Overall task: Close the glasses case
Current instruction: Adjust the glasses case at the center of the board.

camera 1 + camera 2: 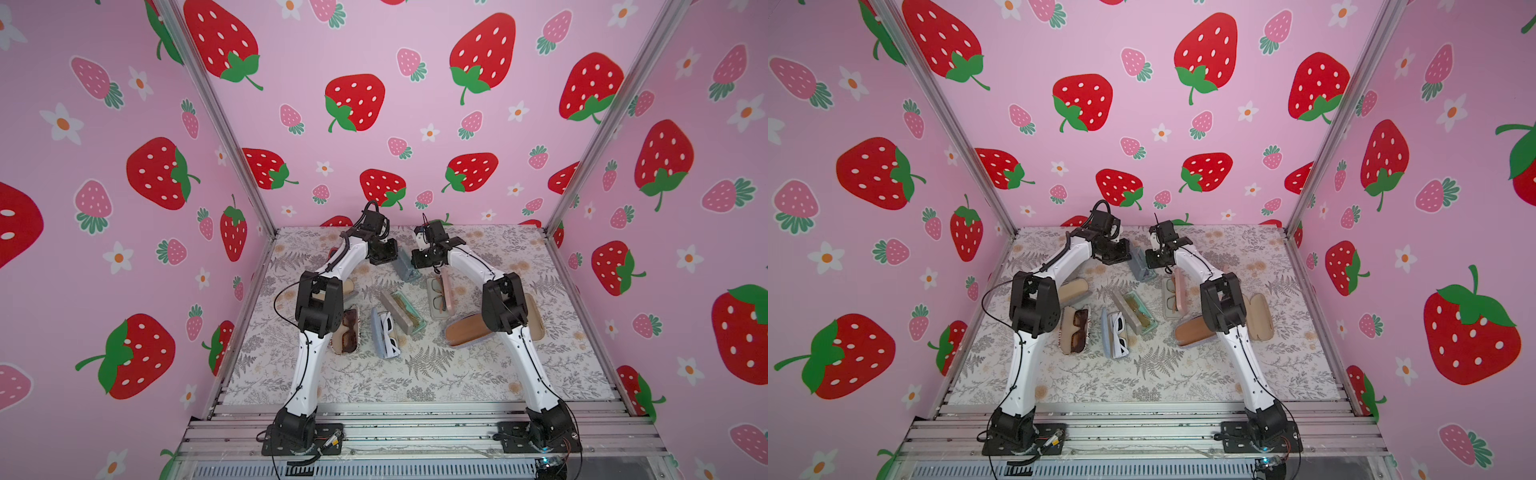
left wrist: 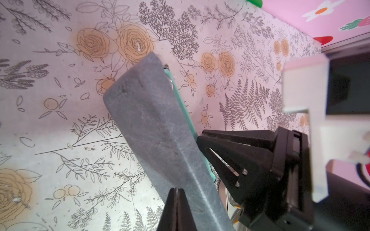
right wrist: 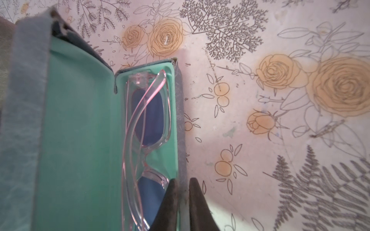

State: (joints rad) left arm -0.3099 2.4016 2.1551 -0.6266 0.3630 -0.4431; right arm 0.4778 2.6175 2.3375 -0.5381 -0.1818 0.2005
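Plainly, in both top views the grey glasses case (image 1: 405,266) (image 1: 1142,269) stands half-open on the worktop (image 1: 415,374), directly between the left end effector (image 1: 392,254) and the right end effector (image 1: 414,262).

In the left wrist view, the left end effector (image 2: 177,200) is pressed together and seems to rest against the lid's outer face.

In the right wrist view, the right end effector (image 3: 183,183) pinches the lower half's front wall, with the glasses (image 3: 148,112) just beside its inner finger.

The shell looks stiff, light and grippy. Pushing high on the lid, far from the hinge, seems best and would spare the fragile frames.
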